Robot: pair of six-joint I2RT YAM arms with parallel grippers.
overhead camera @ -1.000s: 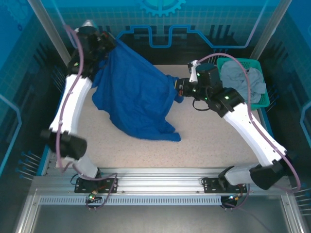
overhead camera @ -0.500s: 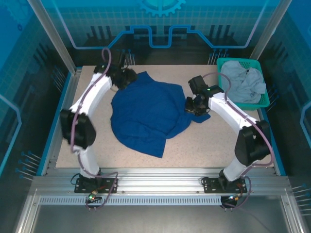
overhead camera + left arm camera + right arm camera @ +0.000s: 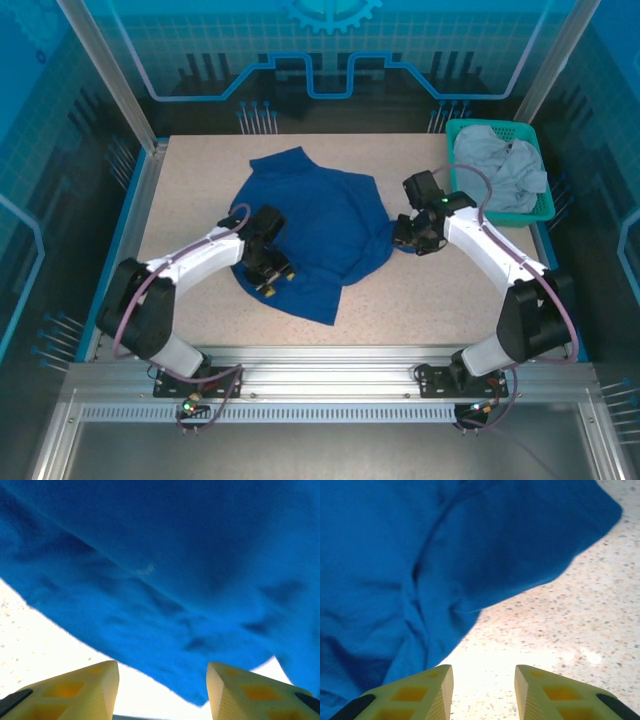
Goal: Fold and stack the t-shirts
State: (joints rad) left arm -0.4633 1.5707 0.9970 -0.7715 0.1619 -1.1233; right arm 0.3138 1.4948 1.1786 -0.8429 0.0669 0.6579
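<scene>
Two t-shirts. One royal blue t-shirt (image 3: 315, 225) lies rumpled and spread in soft creases on the middle of the speckled worktop (image 3: 440, 305). One light grey t-shirt (image 3: 497, 168) sits bunched inside the single teal mesh basket (image 3: 541, 215) at the far right corner. The left pincer (image 3: 272, 285) hangs over the blue shirt's near-left edge, jaws apart and empty. The right pincer (image 3: 410, 240), at the shirt's right edge, is likewise parted and grips nothing.

A royal blue t-shirt (image 3: 320, 225) lies spread flat but rumpled in the middle of the table (image 3: 440, 295), with uneven edges and one corner pointing toward the near side. A light grey t-shirt (image 3: 500, 170) sits bunched in the basket (image 3: 490, 123) at far right.
</scene>
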